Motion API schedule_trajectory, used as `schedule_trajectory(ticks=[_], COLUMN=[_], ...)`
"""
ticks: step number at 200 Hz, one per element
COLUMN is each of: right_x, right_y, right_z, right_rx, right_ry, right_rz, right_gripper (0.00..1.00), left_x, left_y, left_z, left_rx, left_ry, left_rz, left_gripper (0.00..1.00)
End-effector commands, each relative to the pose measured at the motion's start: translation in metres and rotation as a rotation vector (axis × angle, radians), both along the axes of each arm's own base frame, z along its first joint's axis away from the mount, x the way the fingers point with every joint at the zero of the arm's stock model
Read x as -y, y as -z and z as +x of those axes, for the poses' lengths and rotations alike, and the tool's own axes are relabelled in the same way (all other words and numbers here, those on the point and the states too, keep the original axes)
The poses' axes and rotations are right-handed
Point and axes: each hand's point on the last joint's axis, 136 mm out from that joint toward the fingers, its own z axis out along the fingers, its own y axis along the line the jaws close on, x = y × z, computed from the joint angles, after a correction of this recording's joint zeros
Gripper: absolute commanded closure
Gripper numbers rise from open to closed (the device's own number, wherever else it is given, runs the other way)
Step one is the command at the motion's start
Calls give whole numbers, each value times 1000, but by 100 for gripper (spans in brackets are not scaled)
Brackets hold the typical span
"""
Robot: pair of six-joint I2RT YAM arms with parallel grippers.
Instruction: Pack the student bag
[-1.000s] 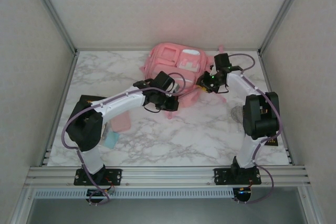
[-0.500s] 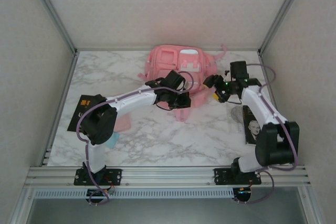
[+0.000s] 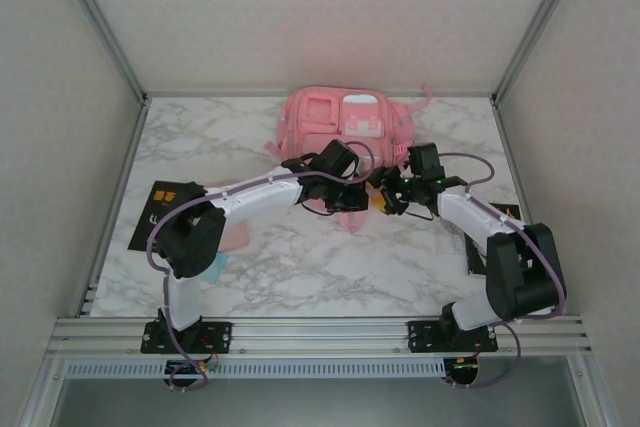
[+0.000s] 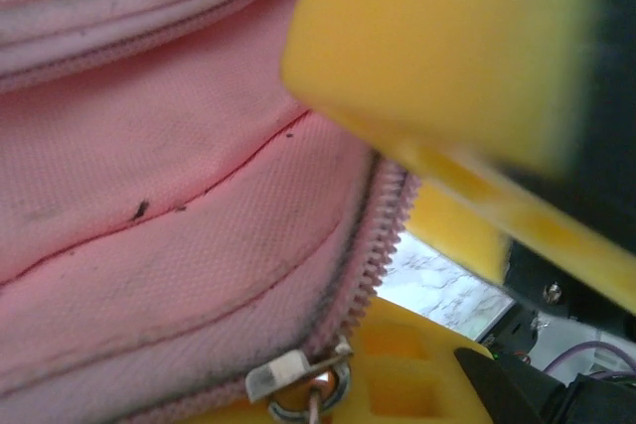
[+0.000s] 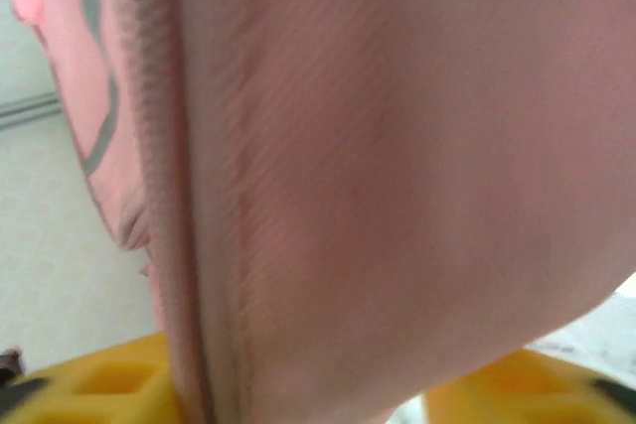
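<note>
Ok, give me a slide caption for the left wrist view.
Left wrist: yellow fingers at the pink student bag, zip slider in the foreground.

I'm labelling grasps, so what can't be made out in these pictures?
- Top view: the left pincer and right pincer cover the bag's near edge; what they hold is hidden.
- Left wrist: a finger is blurred; the zip pull is cut off by the bottom edge.
- Right wrist: bag fabric too close and blurred; grip unclear.

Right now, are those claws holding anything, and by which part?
The left gripper pinches the student bag by the fabric edge along its zipper. The right gripper straddles the bag's fabric; a firm hold cannot be told.
</note>
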Motion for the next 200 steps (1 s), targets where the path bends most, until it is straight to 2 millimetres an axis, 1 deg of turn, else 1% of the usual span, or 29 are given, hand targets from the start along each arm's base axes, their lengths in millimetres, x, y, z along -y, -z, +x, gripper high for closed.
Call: schedule_trajectory(ticks=[1,7,14,30,52,77,99,120,133,145,153,165,174,187,200], right_x=[9,12,16,23,33,43,45,39,37,40,45,54,54,50,44], right_y=[10,13,13,10,2,-9,-16,-21,-24,-26,-26,-26,-28,-35,-42], right_z=[17,17,16,15,10,5,4,6,6,7,9,16,23,38,53], right_rx=[67,74,88,127,167,206,234,255,268,272,268,264,277,307,347], right_ry=[69,72,73,70,38,-7,-42,-91,-147,-188,-200,-196,-199,-223,-261], right_rz=[-55,-73,-94,-138,-226,-312,-339,-325,-342,-370,-389,-396,-381,-359,-359], right_gripper=[80,91,100,100,100,100,100,100,100,100,100,100,100,100,100], left_x=[-7,-13,-21,-43,-86,-131,-161,-183,-194,-196,-192,-173,-156,-130,-107], left_y=[-27,-27,-26,-22,-9,6,13,17,17,16,13,5,-2,-11,-15], left_z=[-16,-17,-17,-15,-1,14,21,32,41,45,44,36,26,8,-13], left_rx=[34,35,32,27,38,-2,-3,17,43,63,70,65,59,54,44], left_ry=[51,53,52,40,15,-38,-54,-57,-43,-16,0,51,95,180,262], left_rz=[6,29,55,124,268,351,430,494,511,490,457,366,298,224,188], left_gripper=[100,100,100,100,100,100,100,100,100,100,100,100,100,100,100])
